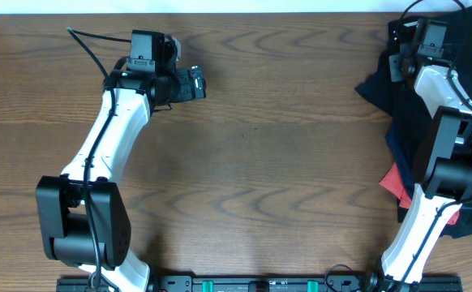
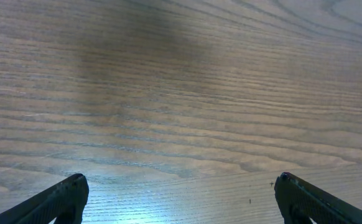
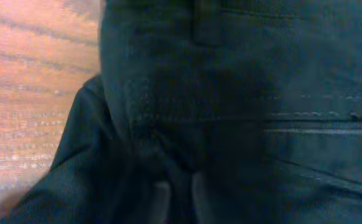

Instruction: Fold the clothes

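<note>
Clothes (image 1: 379, 88) heaped along the desk's (image 1: 285, 146) right edge; right gripper (image 1: 398, 50) pressed against them, nearly closed. Left gripper (image 2: 181, 182) spread wide, empty.

My left arm (image 1: 106, 138) rose from the near side and leaned to the right. The left gripper (image 1: 195, 83) pointed right, and its two fingers (image 2: 63, 200) were spread wide apart. My right arm (image 1: 435, 154) reached straight up to the far right corner. The right gripper (image 1: 400, 58) was nearly closed there.
</note>
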`<state>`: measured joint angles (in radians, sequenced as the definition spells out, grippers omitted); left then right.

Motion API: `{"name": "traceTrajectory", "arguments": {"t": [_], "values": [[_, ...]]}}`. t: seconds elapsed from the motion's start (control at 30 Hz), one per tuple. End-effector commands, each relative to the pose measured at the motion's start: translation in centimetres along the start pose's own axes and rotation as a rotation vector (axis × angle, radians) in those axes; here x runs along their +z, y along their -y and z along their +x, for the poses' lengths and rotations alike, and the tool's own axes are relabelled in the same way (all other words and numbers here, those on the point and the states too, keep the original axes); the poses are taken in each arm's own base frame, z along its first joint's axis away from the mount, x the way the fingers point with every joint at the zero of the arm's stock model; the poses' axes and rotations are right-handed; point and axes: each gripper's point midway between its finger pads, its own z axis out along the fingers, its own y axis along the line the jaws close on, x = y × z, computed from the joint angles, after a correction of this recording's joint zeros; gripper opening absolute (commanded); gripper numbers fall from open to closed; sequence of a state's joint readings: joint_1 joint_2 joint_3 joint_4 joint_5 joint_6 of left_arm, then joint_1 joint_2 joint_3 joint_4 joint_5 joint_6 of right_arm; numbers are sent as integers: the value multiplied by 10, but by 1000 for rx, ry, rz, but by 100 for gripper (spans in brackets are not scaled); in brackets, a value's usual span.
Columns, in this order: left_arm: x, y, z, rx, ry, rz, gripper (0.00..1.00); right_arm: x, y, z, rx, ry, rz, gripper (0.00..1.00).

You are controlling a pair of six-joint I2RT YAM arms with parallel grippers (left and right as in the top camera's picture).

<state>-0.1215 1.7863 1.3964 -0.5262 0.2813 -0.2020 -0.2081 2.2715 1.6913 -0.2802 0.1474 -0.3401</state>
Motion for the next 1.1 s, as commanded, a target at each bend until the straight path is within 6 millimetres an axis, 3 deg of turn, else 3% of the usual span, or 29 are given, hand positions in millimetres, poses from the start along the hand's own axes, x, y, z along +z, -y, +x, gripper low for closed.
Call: {"name": "traceTrajectory", "arguments": {"t": [0.0,0.17,0.3,0.4,0.5,0.77,0.9,1.07], "values": [[0,-2,-5,16,12,-13,96,-36,35,-32,63,81,71,1],[-12,-9,-9,1,28,-20,87,-87,43,-63,68,168,53,1],[-36,-19,-23,-22,88,-29,87,-143,20,-94,44,281,-109,1],[-59,-29,-32,-43,136,-40,87,-187,-14,-112,6,370,-296,1],[-76,-39,-34,-66,155,-55,87,-216,-47,-117,-10,405,-456,1],[-93,-70,-23,-144,126,-105,87,-246,-142,-113,-100,368,-695,1],[-97,-85,-20,-178,117,-125,87,-274,-213,-108,-205,365,-801,1],[-100,-96,-20,-202,119,-141,87,-311,-286,-97,-324,372,-902,1]]}}
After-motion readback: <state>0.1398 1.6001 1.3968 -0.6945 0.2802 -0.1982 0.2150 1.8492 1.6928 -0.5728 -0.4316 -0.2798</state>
